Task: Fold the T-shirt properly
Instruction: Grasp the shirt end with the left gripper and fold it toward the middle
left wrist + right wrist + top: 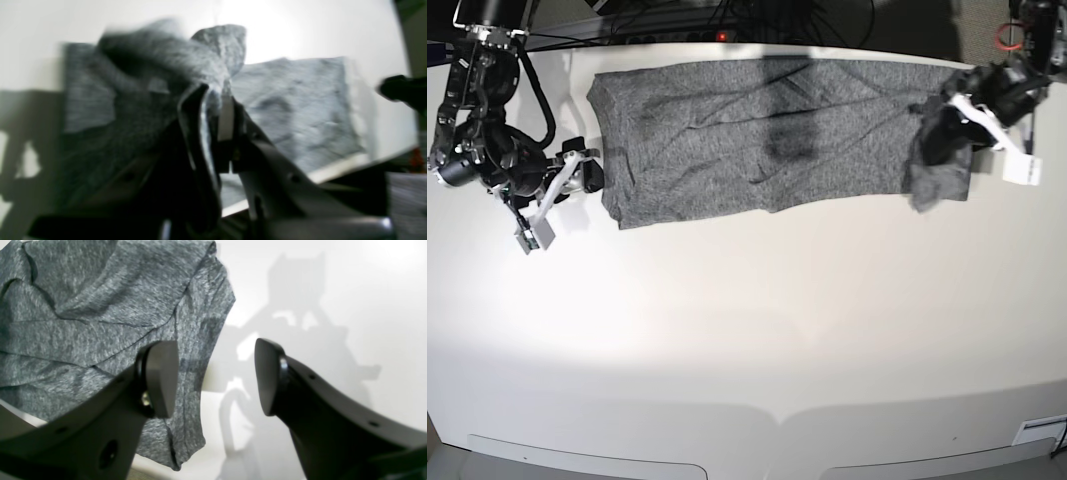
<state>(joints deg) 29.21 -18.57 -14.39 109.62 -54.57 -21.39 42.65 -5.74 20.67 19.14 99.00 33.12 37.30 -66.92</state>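
The T-shirt [757,135] lies spread along the far edge of the desk [747,340], stretched from near the far left corner toward the far right corner as the base view shows it. Most of it rests flat with shallow creases. At its right end the cloth is lifted and bunched, hanging in a dark fold.

The left gripper [957,115] (on the right side of the base view) is clamped on that raised end of the T-shirt; its wrist view, though blurred, shows grey knit pinched between the closed jaws.

The right gripper [217,376] hovers just beside the shirt's opposite end, jaws spread wide and holding nothing. One fingertip [160,378] hangs over the cloth's edge, the other over bare desk.
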